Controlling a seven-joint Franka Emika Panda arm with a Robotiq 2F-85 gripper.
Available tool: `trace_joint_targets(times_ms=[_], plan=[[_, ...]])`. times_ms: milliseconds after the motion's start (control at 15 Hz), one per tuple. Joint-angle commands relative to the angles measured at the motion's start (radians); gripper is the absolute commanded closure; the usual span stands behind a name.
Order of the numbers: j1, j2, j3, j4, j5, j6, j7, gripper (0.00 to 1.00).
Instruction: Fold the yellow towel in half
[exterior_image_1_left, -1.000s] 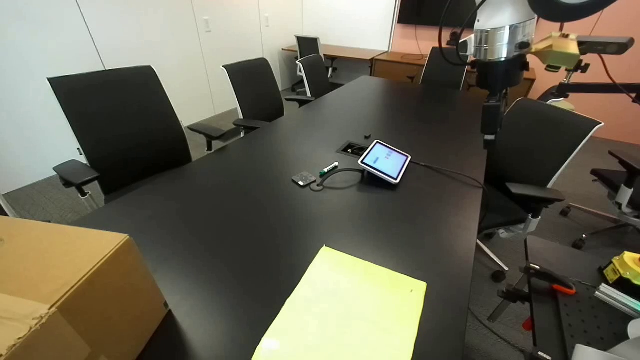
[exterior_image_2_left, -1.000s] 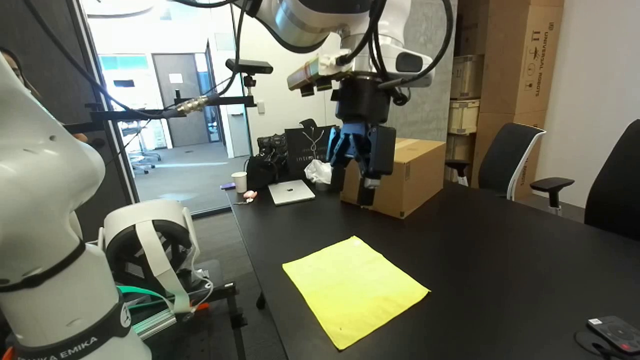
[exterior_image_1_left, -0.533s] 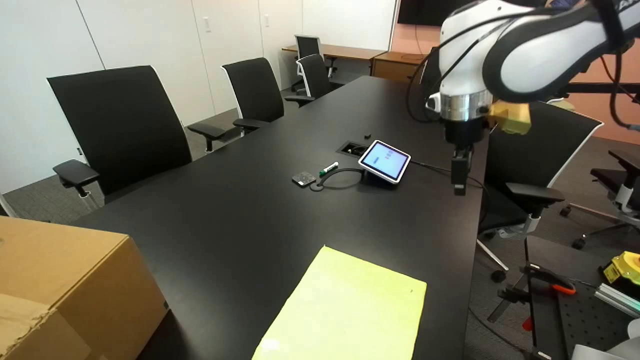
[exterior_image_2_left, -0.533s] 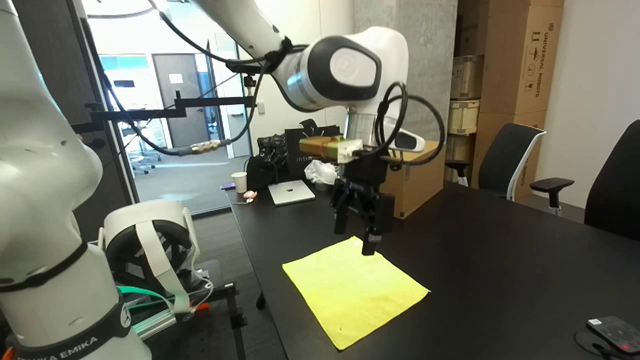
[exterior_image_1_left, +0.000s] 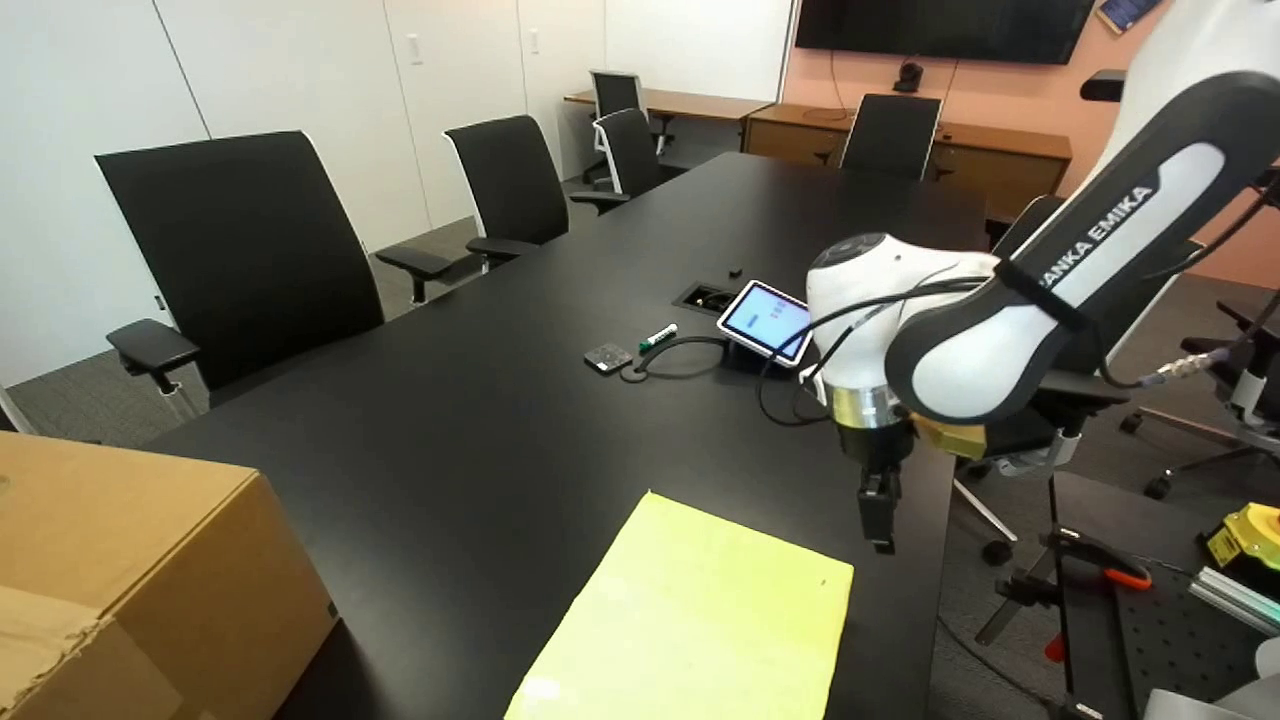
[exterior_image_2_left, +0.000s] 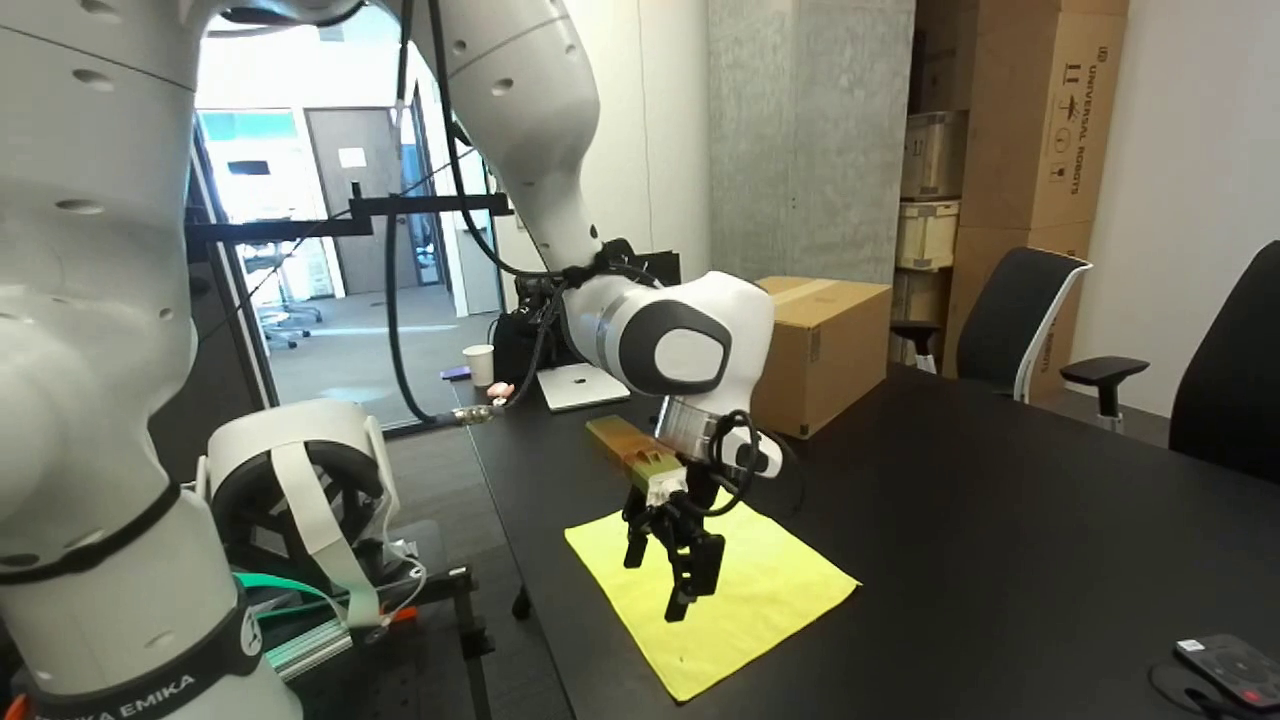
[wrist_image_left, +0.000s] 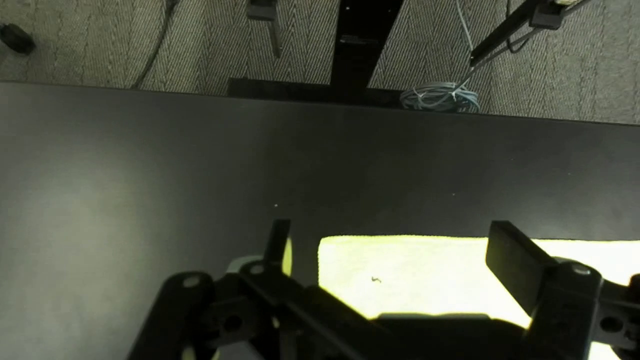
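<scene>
The yellow towel (exterior_image_1_left: 690, 620) lies flat and spread on the black table, cut off by the bottom border in this exterior view. It shows whole in an exterior view (exterior_image_2_left: 790, 580), apart from a part hidden behind the gripper. My gripper (exterior_image_2_left: 655, 585) is open and empty, with its fingers pointing down above the table. In an exterior view the gripper (exterior_image_1_left: 878, 530) hangs near the table's long edge, close to a towel corner. In the wrist view the towel's corner (wrist_image_left: 415, 270) lies below and between the spread fingers (wrist_image_left: 390, 230), with a small dark mark near it.
A tan cardboard box (exterior_image_1_left: 210, 580) stands on the table; it also shows in an exterior view (exterior_image_2_left: 835, 345). A small tablet (exterior_image_1_left: 765, 320) with a cable and a marker (exterior_image_1_left: 658, 337) lie farther along. A closed laptop (exterior_image_2_left: 580, 386) is near the edge. The table edge (wrist_image_left: 210, 96) runs past the towel.
My arm has come down, and the gripper has moved from high up to just above the towel's corner area by the table edge. The gripper stays open. The towel has not moved.
</scene>
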Motion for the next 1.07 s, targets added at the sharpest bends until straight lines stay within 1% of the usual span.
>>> trace_joint_targets(times_ms=[0,200,400,1000], plan=[[0.011,0.104,0.023,0.033,0.076,0.086,0.026,0.0],[-0.006,0.142,0.056,0.02,0.181,0.225,0.024,0.0],[-0.001,0.172,0.066,0.012,0.222,0.313,0.027,0.0],[0.022,0.262,0.047,0.008,0.192,0.421,0.034,0.0]])
